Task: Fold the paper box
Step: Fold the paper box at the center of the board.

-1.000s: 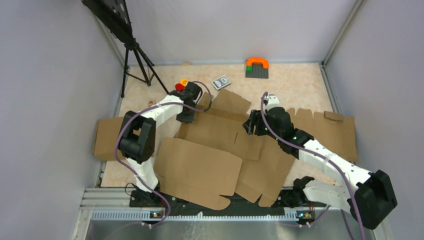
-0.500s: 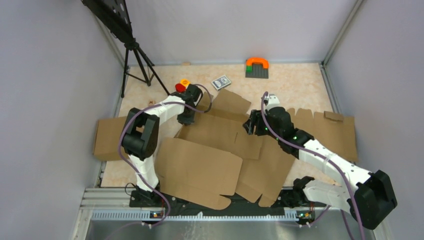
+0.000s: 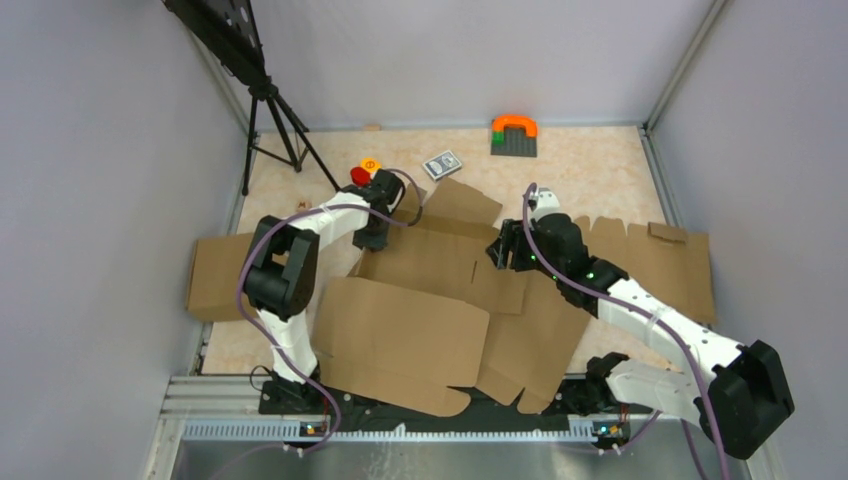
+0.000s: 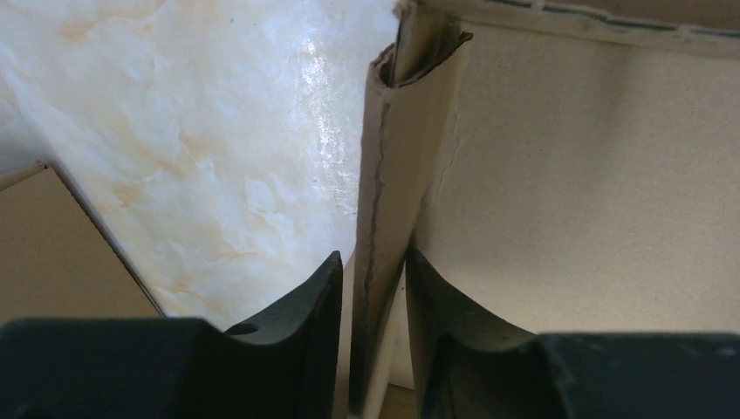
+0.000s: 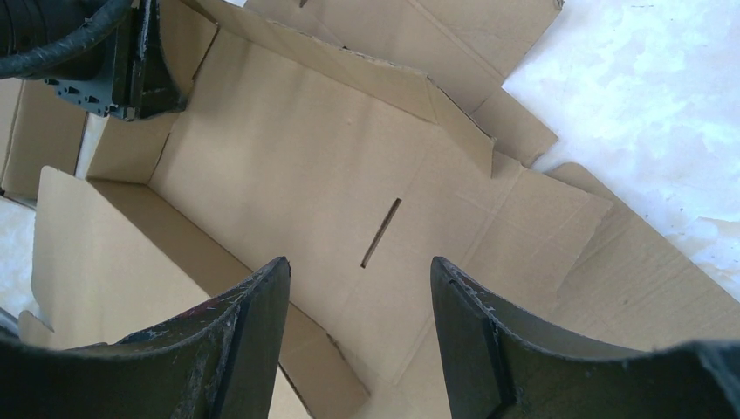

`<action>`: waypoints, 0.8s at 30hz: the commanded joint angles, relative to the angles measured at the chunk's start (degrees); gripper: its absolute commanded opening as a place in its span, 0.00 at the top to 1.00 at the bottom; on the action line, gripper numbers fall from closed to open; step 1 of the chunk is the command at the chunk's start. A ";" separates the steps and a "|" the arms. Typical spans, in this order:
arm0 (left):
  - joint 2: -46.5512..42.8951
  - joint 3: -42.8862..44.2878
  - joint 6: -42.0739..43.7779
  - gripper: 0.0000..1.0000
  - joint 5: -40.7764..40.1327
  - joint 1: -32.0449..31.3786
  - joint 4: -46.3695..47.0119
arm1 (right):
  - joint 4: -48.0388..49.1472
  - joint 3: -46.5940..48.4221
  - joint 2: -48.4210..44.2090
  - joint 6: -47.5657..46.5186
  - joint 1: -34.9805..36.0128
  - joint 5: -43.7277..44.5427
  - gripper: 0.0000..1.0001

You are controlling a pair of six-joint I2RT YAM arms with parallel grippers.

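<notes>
The left pincer (image 4: 371,292) is partly open around a doubled-over flap of the paper box (image 3: 440,265), with one black finger (image 4: 314,297) on each side of the cardboard edge. It sits at the box's far left corner, where the flap stands upright beside bare table.

The right pincer (image 5: 358,288) is about half open and holds nothing. It hangs over the box's flat floor panel, tilted down toward a short slit (image 5: 381,231) cut in the cardboard.

The paper box is a large brown corrugated sheet in the middle of the table (image 3: 600,170), between the two arms. Its floor lies flat. A wide front panel (image 3: 400,340) is raised along a crease and reaches the near edge of the table. A low wall is folded up along the far side, with loose flaps beyond it.

More flat brown cardboard (image 3: 670,265) with tabs lies to the right, partly under the right arm; whether it joins the box I cannot tell. A smaller plain cardboard slab (image 3: 212,275) lies at the left edge.

Farther back stand a black tripod (image 3: 270,110), a red and yellow toy (image 3: 362,172) near the left pincer, a card pack (image 3: 442,163), and an orange and green piece on a grey plate (image 3: 514,133).
</notes>
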 commanded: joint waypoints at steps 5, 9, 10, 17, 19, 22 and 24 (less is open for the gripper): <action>-3.77 1.25 -1.05 0.64 0.28 0.06 -0.30 | 1.05 2.70 -0.21 -0.38 -0.53 -0.91 0.40; -4.94 2.48 -0.97 0.58 0.63 0.01 -1.57 | 1.16 2.70 0.02 -0.33 -0.53 -1.19 0.40; -5.49 2.65 -0.96 0.56 1.14 0.04 -1.71 | 1.21 2.70 0.02 -0.33 -0.53 -1.28 0.40; -7.51 3.01 -0.80 0.49 2.32 0.20 -2.64 | -0.36 3.23 1.08 0.39 -0.53 -0.20 0.40; -7.34 2.87 -0.78 0.51 2.49 0.21 -2.96 | -2.85 4.05 1.10 1.84 -0.53 2.72 0.39; -7.88 1.43 -1.40 0.52 2.68 0.19 -3.07 | -8.99 5.20 1.33 3.34 -0.63 7.57 0.36; -9.35 -0.89 -1.78 0.53 2.74 0.28 -2.08 | -11.36 4.83 1.27 3.91 -1.40 7.91 0.35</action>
